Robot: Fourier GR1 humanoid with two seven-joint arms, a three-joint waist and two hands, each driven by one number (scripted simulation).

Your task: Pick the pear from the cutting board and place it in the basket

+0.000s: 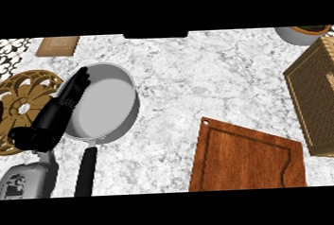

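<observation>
The wooden cutting board [245, 160] lies at the lower right with nothing on it. A woven brown basket [323, 93] stands at the right edge, and part of it is cut off by the view. No pear shows anywhere in the head view. My left hand [58, 114] is at the left, fingers straight and pointing up over the left rim of a grey pan; it holds nothing. My right hand does not appear.
The grey pan [106, 105] with a black handle [85, 170] sits left of centre. A round wooden trivet [19, 104] lies at the far left. A small wooden block [58, 46] is at the top left and a grey pot [302, 32] at the top right.
</observation>
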